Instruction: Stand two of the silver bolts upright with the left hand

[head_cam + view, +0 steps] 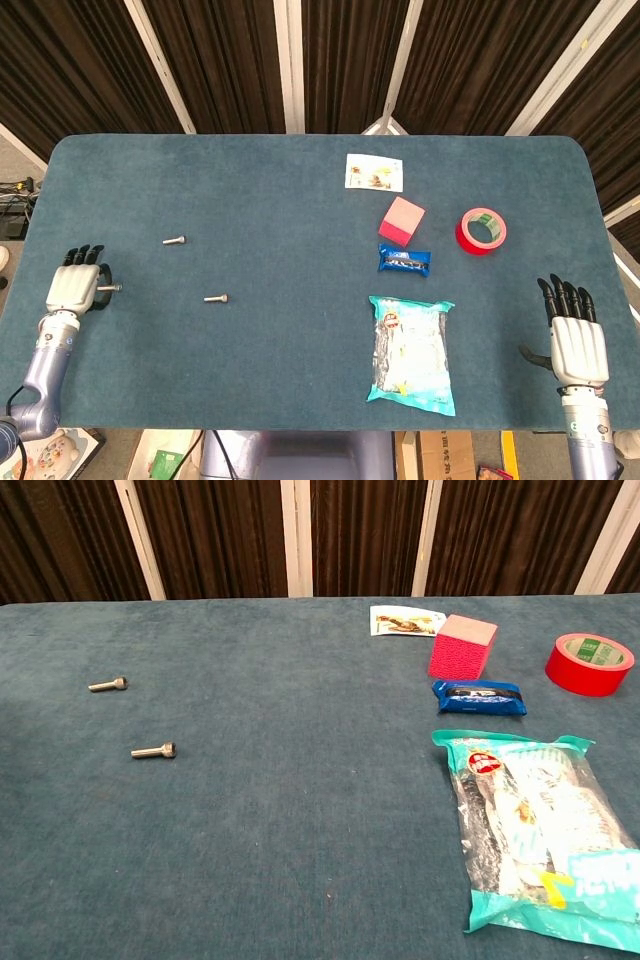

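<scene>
Fingers [82, 254] of the left hand [74, 287] lay together over one silver bolt [110, 288]; any grip was untellable. The thin bolt risked rolling away or toppling on the soft table [280, 200].

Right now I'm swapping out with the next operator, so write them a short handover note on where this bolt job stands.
Left hand: over the leftmost bolt near the table's left edge; whether it grips it cannot be told.
Right hand: open, holding nothing, at the right edge.
Other bolts: far bolt and near bolt, both lying flat.
Done: no bolt visibly upright.
Left: stand two bolts upright with the left hand.
</scene>
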Controlling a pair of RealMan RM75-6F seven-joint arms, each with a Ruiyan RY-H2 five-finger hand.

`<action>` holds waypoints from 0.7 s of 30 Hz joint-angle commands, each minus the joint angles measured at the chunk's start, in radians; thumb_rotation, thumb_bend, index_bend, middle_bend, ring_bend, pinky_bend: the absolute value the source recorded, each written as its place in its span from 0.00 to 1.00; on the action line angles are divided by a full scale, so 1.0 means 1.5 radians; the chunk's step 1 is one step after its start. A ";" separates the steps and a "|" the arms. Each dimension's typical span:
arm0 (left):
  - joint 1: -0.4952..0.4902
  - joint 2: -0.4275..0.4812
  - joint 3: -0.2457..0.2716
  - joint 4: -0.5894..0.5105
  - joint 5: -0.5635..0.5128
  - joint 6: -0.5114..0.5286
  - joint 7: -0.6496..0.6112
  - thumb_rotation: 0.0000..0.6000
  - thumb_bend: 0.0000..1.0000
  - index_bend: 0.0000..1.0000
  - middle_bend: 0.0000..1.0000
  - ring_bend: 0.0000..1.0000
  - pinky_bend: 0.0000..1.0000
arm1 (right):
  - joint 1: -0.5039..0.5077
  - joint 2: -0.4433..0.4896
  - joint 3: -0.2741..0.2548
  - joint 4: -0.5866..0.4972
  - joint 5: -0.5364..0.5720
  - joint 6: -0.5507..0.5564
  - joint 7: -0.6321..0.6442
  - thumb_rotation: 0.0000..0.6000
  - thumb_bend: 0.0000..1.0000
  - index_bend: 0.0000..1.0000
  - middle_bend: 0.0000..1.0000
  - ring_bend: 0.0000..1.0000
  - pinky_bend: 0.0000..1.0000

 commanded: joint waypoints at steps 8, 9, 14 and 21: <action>0.004 0.007 -0.002 -0.005 -0.007 0.000 0.008 1.00 0.44 0.52 0.07 0.00 0.00 | -0.002 -0.003 0.002 -0.003 0.003 0.005 -0.006 1.00 0.00 0.08 0.02 0.00 0.00; 0.005 0.007 -0.002 -0.004 -0.007 0.000 0.008 1.00 0.44 0.53 0.07 0.00 0.00 | -0.002 -0.004 0.002 -0.003 0.004 0.006 -0.007 1.00 0.00 0.08 0.02 0.00 0.00; 0.005 0.004 -0.001 0.003 -0.008 -0.004 0.010 1.00 0.44 0.53 0.07 0.00 0.00 | -0.002 -0.006 0.004 -0.003 0.010 0.004 -0.007 1.00 0.00 0.08 0.02 0.00 0.00; 0.003 -0.003 0.000 0.011 -0.005 -0.005 0.013 1.00 0.45 0.54 0.07 0.00 0.00 | -0.002 -0.005 0.003 -0.006 0.012 0.001 -0.008 1.00 0.00 0.08 0.02 0.00 0.00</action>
